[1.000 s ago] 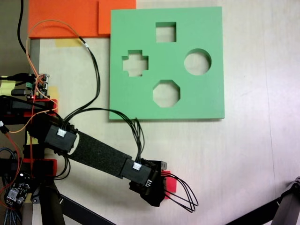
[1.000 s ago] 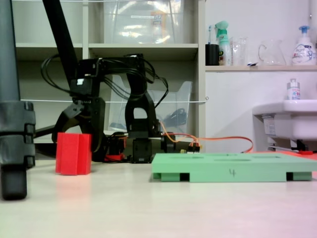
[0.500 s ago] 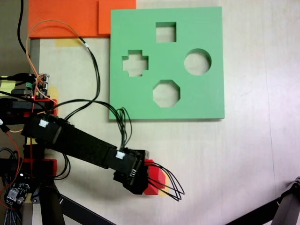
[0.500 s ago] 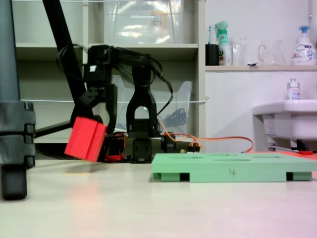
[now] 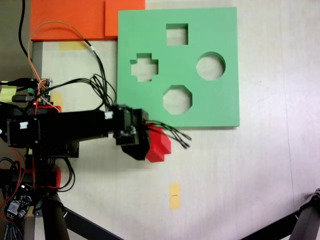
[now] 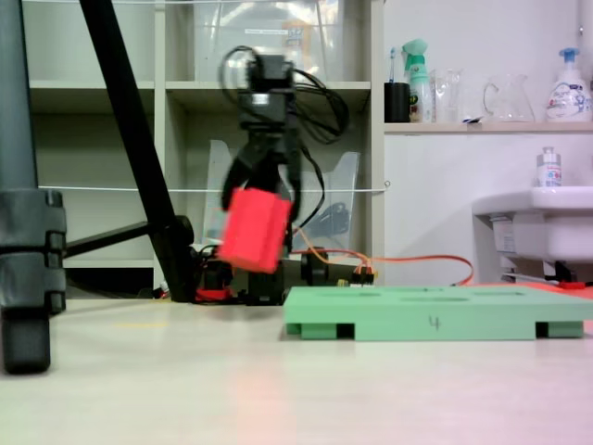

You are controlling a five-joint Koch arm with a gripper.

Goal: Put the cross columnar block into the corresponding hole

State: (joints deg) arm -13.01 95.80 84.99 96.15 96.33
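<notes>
The gripper [image 6: 261, 206] clamps the cross columnar block [image 6: 254, 230] aloft, tilted, just off the green foam board's [image 5: 220, 107] lower-left corner. That tilt could jam it against the cross-shaped hole's [image 5: 144, 67] edges.

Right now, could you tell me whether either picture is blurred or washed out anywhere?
In a fixed view from table level, the red cross block and gripper are motion-smeared; in a fixed view from above, the block looks sharper, while the table's right side is pale, washed out.

Matt foam – red block [image 5: 159, 145], green board [image 5: 220, 107] – on a smooth table [image 5: 250, 170].
</notes>
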